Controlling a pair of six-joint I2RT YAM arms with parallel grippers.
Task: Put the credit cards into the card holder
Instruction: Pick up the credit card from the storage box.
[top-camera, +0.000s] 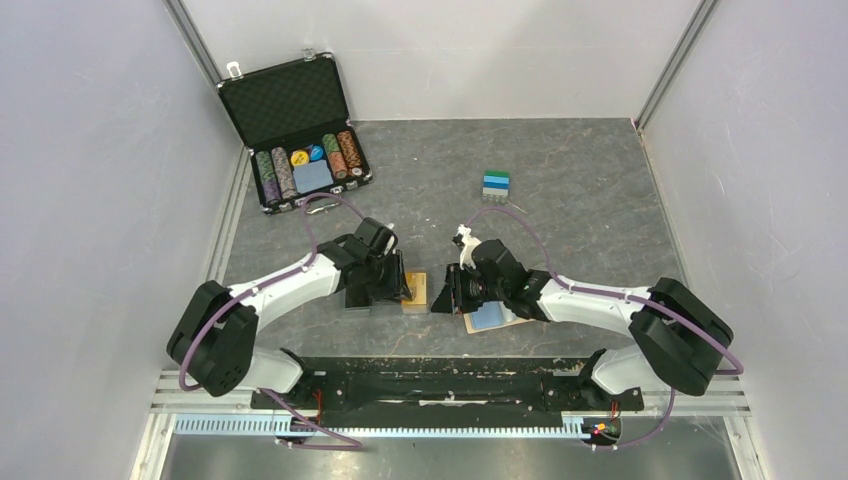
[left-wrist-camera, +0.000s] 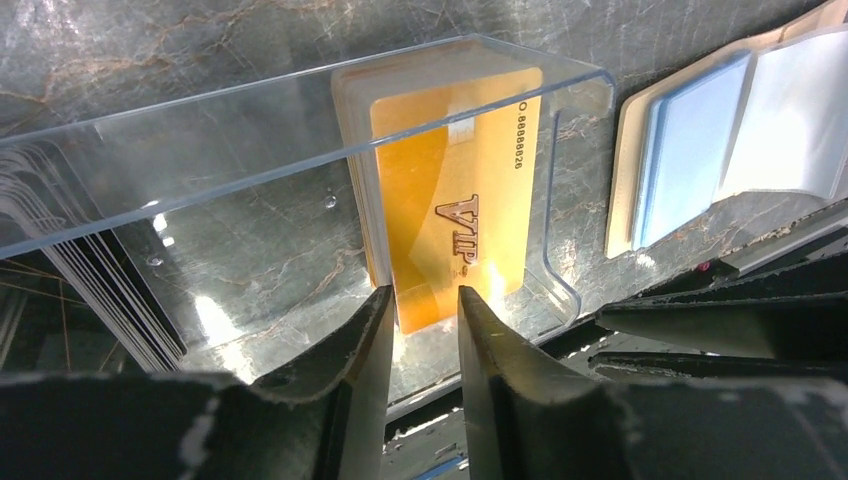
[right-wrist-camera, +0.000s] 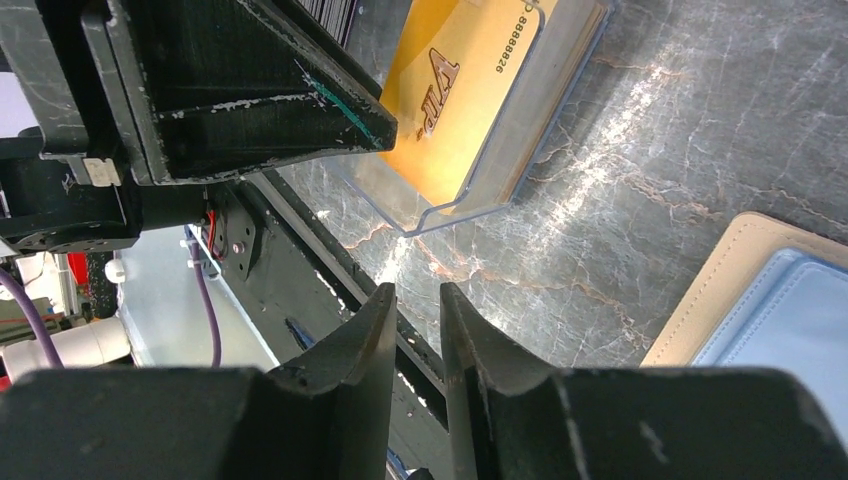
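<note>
A stack of credit cards, topped by a gold "VIP" card (left-wrist-camera: 450, 210), lies in a clear plastic tray (left-wrist-camera: 575, 90) on the dark marbled table. My left gripper (left-wrist-camera: 425, 300) hangs over the near end of the gold card. Its jaws stand a little apart and pinch nothing. The card holder (left-wrist-camera: 625, 170) lies open just to the right, tan, with a blue inner panel beside its clear sleeves. In the top view it lies (top-camera: 492, 318) partly under my right arm. My right gripper (right-wrist-camera: 415, 290) is open by a narrow gap, empty, low above the table between the clear tray (right-wrist-camera: 500, 170) and the card holder (right-wrist-camera: 740, 270).
An open black chip case (top-camera: 295, 135) stands at the back left. A small blue-and-green block (top-camera: 496, 184) sits behind the right arm. The two grippers (top-camera: 400, 285) (top-camera: 445, 292) face each other closely. More card edges show at the left in the clear tray (left-wrist-camera: 100, 270).
</note>
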